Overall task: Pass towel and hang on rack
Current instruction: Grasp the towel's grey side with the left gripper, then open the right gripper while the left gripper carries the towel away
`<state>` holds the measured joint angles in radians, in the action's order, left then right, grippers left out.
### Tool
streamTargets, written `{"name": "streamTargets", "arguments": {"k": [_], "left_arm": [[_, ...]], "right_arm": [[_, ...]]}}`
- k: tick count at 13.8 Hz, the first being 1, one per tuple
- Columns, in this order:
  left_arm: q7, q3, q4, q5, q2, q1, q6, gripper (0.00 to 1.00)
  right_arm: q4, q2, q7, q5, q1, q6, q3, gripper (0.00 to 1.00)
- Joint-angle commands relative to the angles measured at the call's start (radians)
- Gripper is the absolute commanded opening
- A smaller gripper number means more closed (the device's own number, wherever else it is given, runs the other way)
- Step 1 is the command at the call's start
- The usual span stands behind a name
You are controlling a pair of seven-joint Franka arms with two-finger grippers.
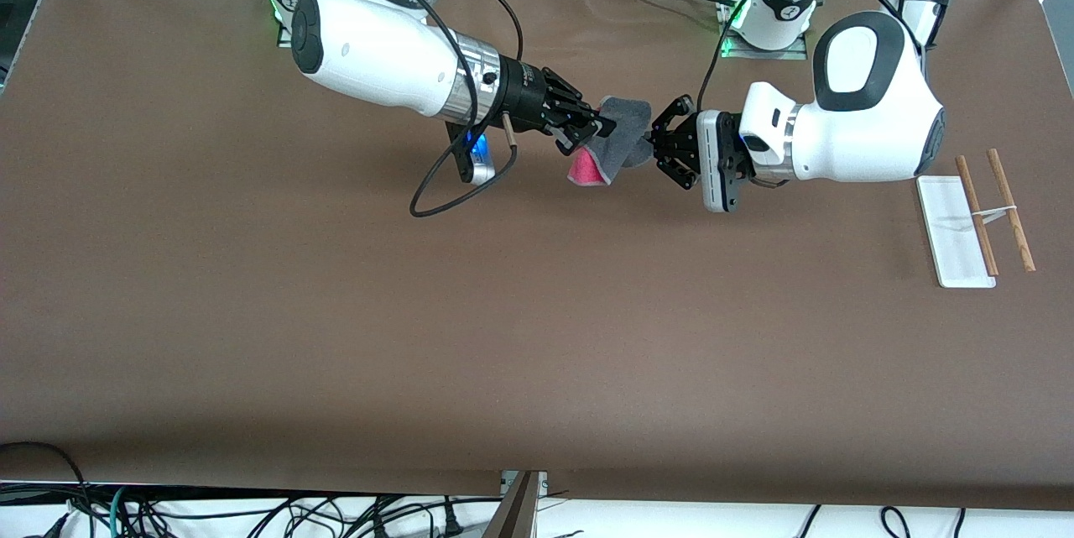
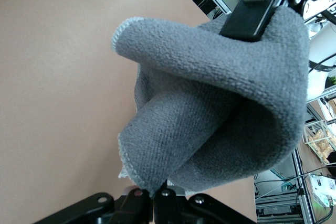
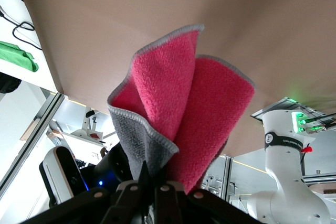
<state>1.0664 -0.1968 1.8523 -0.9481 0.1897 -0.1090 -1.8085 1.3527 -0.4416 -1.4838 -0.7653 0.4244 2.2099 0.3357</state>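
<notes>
Brown matting covers the surface (image 1: 252,311), with both arm bases standing along its edge farthest from the front camera. At mid-surface the towel (image 1: 617,139) hangs in the air above the matting, caught between the two end effectors; its dark grey side shows uppermost in the front view, and a fold of the pink-red ribbed side droops at its lower edge. The right end effector (image 1: 597,128) is closed on one edge of the towel; in the right wrist view the pink-red face (image 3: 184,114) fans out from the clamped fingers, with a grey stitched border and a grey flap beside it. The left end effector (image 1: 659,143) is closed on the facing edge of the towel; in the left wrist view the grey face (image 2: 220,108) bunches out from the closed fingers, and a finger of the right end effector (image 2: 254,17) pinches the towel's upper fold. The rack (image 1: 977,215) stands on the surface toward the left arm's end, well apart from the towel: a white flat base (image 1: 952,244) with two thin brown rods (image 1: 1011,211) joined by a pale crosspiece. Nothing hangs on the rack.
</notes>
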Motion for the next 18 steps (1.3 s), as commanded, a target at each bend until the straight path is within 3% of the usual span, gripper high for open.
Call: {"name": "streamTargets", "arguments": {"k": [1,2,9,12,14,18], "left_arm": [[0.026,-0.003,0.002,-0.029,-0.004,0.008,0.005,0.00],[0.026,-0.001,0.002,-0.029,-0.004,0.008,0.009,0.00],[0.023,0.010,-0.002,-0.002,-0.007,0.041,0.095,0.00],[0.017,0.011,-0.034,0.151,-0.007,0.083,0.162,0.00],[0.015,0.013,-0.062,0.259,-0.007,0.159,0.207,0.00],[0.015,0.013,-0.171,0.498,0.003,0.287,0.308,0.00]], "right_arm": [[-0.030,-0.019,-0.013,-0.011,0.001,0.001,-0.003,0.90],[-0.038,-0.019,-0.013,-0.011,-0.002,-0.001,-0.004,1.00],[-0.099,-0.014,-0.004,-0.005,-0.078,-0.060,-0.011,1.00],[-0.133,-0.009,0.005,0.010,-0.107,-0.110,-0.012,1.00],[-0.133,-0.006,0.031,0.058,-0.142,-0.154,-0.014,1.00],[-0.168,-0.005,0.178,0.073,-0.252,-0.317,-0.015,1.00]]}}
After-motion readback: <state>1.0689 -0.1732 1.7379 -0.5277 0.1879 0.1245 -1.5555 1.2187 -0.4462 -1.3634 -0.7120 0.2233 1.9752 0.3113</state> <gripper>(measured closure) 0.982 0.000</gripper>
